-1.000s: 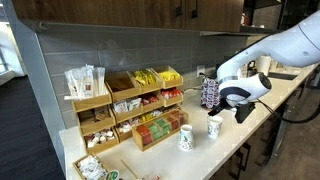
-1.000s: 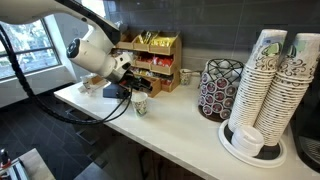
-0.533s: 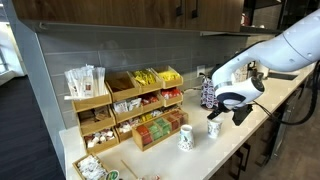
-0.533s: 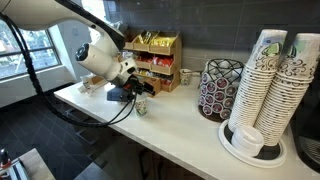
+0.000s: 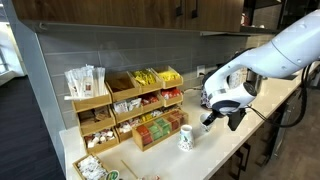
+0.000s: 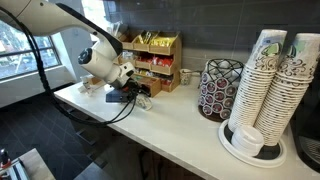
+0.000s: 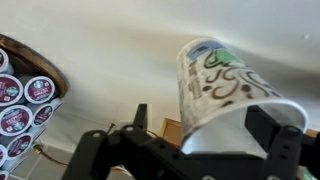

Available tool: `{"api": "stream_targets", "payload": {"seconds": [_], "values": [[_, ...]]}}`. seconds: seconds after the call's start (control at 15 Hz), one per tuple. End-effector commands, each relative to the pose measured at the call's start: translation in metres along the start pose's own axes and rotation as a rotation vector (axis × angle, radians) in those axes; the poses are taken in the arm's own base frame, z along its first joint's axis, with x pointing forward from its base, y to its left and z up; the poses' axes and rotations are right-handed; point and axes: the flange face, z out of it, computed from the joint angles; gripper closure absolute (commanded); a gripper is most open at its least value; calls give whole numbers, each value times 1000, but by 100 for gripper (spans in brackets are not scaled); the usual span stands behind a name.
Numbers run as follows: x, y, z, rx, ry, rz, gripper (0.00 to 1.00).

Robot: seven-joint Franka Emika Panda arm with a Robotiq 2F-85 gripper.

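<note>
A white paper cup [image 7: 225, 85] with dark and green swirls fills the wrist view and sits at the two black fingers of my gripper [image 7: 200, 122]. The jaws stand wide with the right finger [image 7: 265, 128] inside the cup's mouth and the left finger outside it. In both exterior views the gripper [image 5: 224, 117] [image 6: 136, 97] is low over the white counter, and it hides part of this cup. A second patterned cup [image 5: 186, 138] stands apart on the counter, closer to the wooden organiser.
A wooden organiser [image 5: 130, 105] [image 6: 152, 58] with tea bags and sachets lines the wall. A coffee-pod carousel [image 6: 220, 88] [image 7: 20, 100] stands near the gripper. Tall stacks of paper cups [image 6: 268, 85] rise at the counter's end. The counter edge [image 6: 150, 140] runs in front.
The arm has moved down, bringing the gripper to the nearer cup, which stood clear of it a second ago. The jaws have stayed wide.
</note>
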Motion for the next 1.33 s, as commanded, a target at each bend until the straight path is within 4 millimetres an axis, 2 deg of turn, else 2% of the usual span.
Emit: {"api": "stream_targets", "payload": {"seconds": [0.0,0.2,0.47,0.87,1.13,1.27], "values": [[3,-10,1,-5,-13,-54,0],[-4,-19,5,-2,-40,-83,0],[-34,-20,11,-3,-104,-100,0],[-71,-11,18,8,-174,-103,0],[-96,3,12,5,-220,-105,0],[-101,8,7,16,-222,-110,0]]}}
